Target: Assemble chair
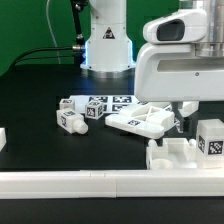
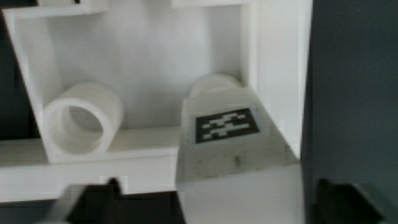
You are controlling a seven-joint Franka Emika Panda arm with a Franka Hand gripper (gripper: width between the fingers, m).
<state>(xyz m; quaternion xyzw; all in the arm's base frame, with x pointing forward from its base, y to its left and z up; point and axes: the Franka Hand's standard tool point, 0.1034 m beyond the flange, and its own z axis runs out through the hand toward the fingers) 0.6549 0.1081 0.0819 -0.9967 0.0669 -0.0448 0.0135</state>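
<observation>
The chair lies in loose white tagged parts. In the exterior view a flat slab [image 1: 146,121] lies mid-table, with small tagged blocks and pegged pieces [image 1: 93,109] to its left. My gripper [image 1: 181,118] hangs low at the slab's right end. In the wrist view a white frame part [image 2: 125,60] with a round socket [image 2: 79,121] fills the picture. A tapering white piece with a tag [image 2: 230,124] runs between my dark fingertips [image 2: 98,200]. The gripper [image 2: 217,205] is open, with a gap on each side of the piece.
A long white rail [image 1: 90,182] runs along the front edge. Just behind it stand a stepped white part [image 1: 176,152] and a tagged block [image 1: 211,137]. The robot base [image 1: 106,45] stands at the back. A small white piece [image 1: 2,138] shows at the exterior view's left edge.
</observation>
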